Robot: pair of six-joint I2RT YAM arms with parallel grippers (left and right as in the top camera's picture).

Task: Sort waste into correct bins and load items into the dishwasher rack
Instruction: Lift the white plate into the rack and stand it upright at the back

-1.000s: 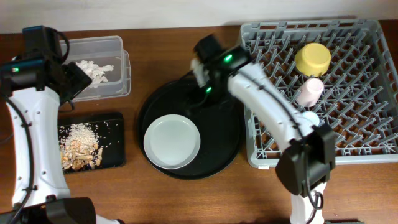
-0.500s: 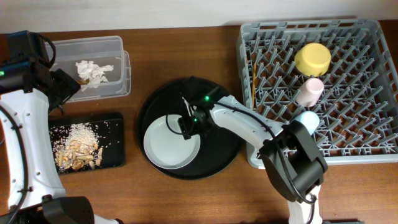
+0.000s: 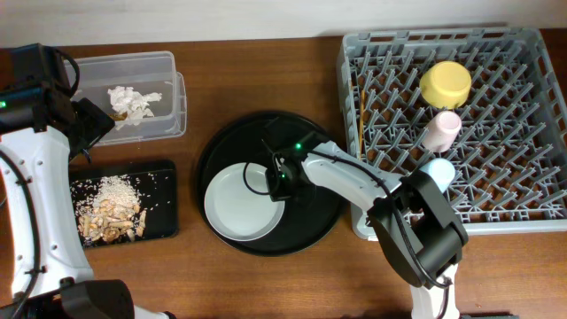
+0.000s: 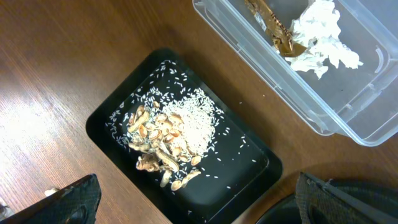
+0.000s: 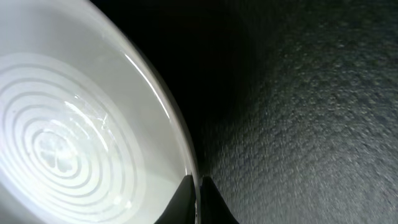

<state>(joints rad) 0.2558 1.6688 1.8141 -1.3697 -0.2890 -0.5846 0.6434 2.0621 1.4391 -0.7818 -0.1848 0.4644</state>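
The pale grey plate (image 3: 241, 204) lies in the round black tray (image 3: 213, 146). My right gripper (image 3: 279, 182) is shut on the plate's right rim; in the right wrist view its fingertips (image 5: 185, 200) pinch the rim of the plate (image 5: 74, 124). My left gripper (image 4: 199, 211) hangs open above the shallow black tray (image 4: 249, 168), which holds rice (image 4: 193, 121) and brown food pieces (image 4: 158, 146). In the clear tub (image 3: 168, 66) lie crumpled paper (image 4: 323, 31) and a wrapper scrap (image 4: 273, 31). The rack (image 3: 496, 204) holds the yellow bowl (image 3: 446, 82), pink cup (image 3: 440, 130) and light-blue cup (image 3: 436, 170).
The rack fills the right side of the table, its left wall close to the round tray. The tub and the shallow black tray (image 3: 164, 213) stand at the left, one behind the other. Bare wood runs along the front edge.
My right arm has come down from the round tray's far edge to the plate, and its gripper has shut on the rim. The left arm shifted slightly left, then stayed still.
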